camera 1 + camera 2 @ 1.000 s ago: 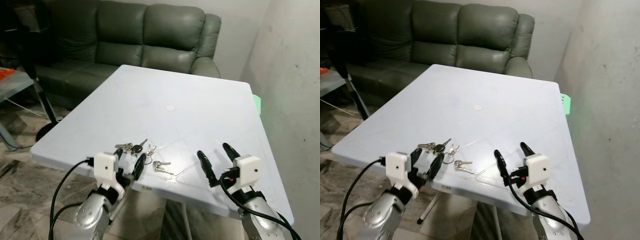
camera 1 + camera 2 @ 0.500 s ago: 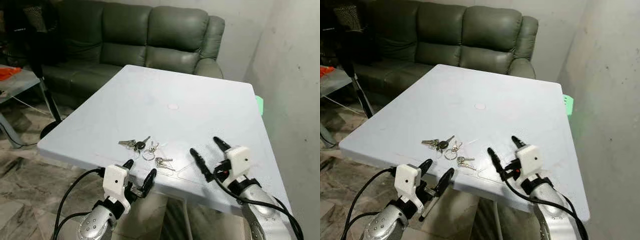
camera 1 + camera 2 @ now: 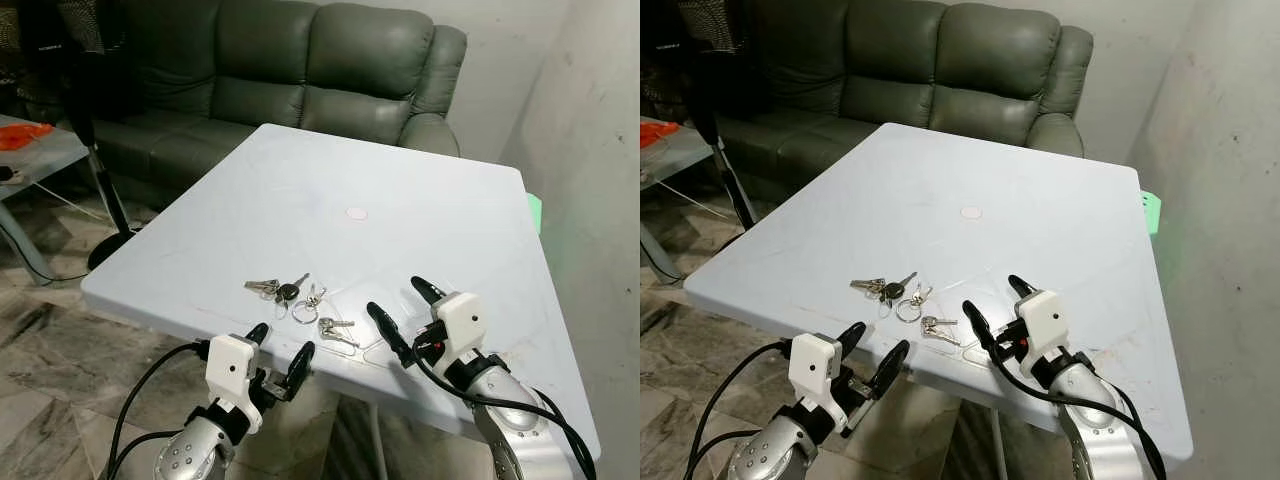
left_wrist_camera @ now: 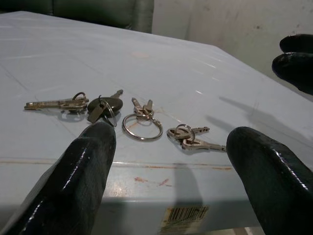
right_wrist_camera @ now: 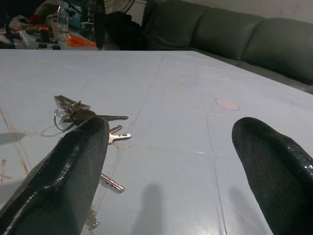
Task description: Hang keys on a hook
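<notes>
1. Step in hand: approach, judged from layout. The keys (image 3: 298, 301) lie loose on the tabletop (image 3: 420, 220) near its front edge, ungrasped.
2. Right gripper (image 3: 403, 312) hovers over the tabletop just beside the keys, jaws apart and empty.
3. Left gripper (image 3: 279, 355) hovers just off the front edge, jaws apart and empty.
4. Next move calls for lowering the jaws onto a ring or key and closing; flat metal may slip.
5. No hook identified; it must be located.
6. Containers: none identified.
</notes>
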Robot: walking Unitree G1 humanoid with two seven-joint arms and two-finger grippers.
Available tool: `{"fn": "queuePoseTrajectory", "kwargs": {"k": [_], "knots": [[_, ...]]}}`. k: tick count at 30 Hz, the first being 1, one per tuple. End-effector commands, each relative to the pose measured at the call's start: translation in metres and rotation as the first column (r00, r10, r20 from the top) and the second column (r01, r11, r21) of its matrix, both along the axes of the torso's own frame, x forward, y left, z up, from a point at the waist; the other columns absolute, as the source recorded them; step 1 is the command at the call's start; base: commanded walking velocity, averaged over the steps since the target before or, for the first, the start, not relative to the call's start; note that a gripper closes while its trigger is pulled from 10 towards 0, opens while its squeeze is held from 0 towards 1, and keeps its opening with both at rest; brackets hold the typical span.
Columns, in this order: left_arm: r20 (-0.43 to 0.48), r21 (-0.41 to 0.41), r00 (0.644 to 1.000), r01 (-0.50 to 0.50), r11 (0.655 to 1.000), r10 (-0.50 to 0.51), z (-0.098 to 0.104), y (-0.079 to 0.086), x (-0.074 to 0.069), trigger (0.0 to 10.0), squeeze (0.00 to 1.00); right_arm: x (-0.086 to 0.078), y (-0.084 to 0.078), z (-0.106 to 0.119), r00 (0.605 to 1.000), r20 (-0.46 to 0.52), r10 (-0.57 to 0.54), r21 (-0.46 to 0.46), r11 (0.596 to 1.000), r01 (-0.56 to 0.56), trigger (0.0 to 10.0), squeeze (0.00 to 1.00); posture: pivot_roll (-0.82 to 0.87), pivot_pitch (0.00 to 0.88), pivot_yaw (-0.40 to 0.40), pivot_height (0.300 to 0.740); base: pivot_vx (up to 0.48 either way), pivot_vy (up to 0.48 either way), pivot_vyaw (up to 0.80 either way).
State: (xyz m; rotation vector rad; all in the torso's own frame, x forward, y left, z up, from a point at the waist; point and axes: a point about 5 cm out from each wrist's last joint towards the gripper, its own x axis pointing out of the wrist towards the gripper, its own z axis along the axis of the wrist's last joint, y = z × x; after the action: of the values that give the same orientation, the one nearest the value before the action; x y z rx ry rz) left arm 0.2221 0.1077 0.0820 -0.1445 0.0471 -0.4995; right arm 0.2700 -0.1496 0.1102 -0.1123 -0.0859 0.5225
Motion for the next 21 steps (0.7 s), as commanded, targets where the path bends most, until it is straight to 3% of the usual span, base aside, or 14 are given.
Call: {"fn": "queuePoseTrajectory", "kwargs": {"k": [1,21], "knots": [[0.017,-0.004,1.0,-0.008,1.0,0.008,0.0054,0.0002,0.0025,10.0,0.0,-0.0009,-0.0011,0.0006,1.0,-0.003,-0.004,-0.004,1.0,0.004,10.0,0.0,0.03,0.0,-0.071,0.74,0.0,0.439,0.0],[0.014,-0.01,1.0,-0.003,1.0,0.004,0.0055,-0.0012,0.0045,10.0,0.0,-0.0028,-0.0039,-0.0001,1.0,-0.007,-0.019,-0.001,1.0,0.019,10.0,0.0,0.02,0.0,-0.071,0.74,0.0,0.468,0.0]]}}
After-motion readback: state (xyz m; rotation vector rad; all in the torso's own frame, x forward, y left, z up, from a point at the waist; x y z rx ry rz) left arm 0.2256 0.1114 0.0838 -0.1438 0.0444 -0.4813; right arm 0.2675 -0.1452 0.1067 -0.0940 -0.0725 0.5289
